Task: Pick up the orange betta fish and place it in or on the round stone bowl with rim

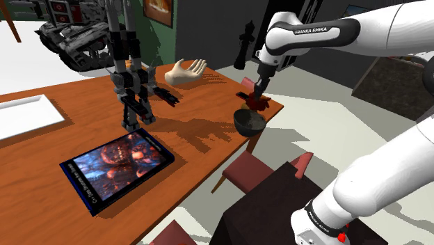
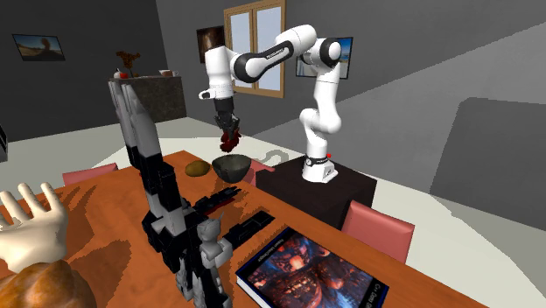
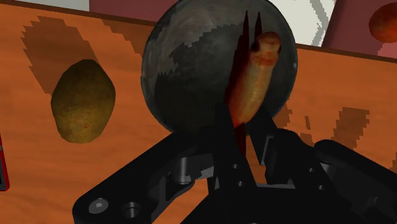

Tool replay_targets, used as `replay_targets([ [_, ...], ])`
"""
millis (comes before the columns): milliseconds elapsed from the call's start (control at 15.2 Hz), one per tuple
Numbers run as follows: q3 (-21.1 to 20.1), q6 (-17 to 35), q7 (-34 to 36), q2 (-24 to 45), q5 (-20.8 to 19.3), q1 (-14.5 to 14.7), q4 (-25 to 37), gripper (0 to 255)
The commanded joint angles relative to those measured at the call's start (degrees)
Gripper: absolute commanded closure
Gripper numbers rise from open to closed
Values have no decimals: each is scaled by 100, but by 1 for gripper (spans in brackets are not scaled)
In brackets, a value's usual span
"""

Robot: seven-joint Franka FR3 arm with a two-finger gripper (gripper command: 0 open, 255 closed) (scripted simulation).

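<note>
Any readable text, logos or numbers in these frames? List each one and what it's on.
"FRANKA EMIKA": on the upper link of the arm.
Lettering lower on the same arm: too blurred to read.
Print along the edge of the book: too small to read.
Nothing else is legible.

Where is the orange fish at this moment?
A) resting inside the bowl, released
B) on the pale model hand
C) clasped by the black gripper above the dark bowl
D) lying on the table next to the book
C: in the wrist view the gripper is shut on the orange fish, which hangs over the dark bowl.
</note>
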State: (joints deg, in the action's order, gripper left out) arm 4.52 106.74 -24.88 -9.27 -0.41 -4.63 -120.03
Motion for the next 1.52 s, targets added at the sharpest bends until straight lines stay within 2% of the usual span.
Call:
replay_targets([
  [0, -4, 154, 6, 37, 4, 4, -114, 255],
  [594, 5, 847, -8, 236, 17, 3, -610, 255],
  [1122, 5, 871, -9, 244, 18, 2, -625, 255],
  [1188, 5, 871, -9, 244, 18, 2, -624, 0],
  [1452, 5, 871, -9, 244, 18, 2, -625, 0],
])
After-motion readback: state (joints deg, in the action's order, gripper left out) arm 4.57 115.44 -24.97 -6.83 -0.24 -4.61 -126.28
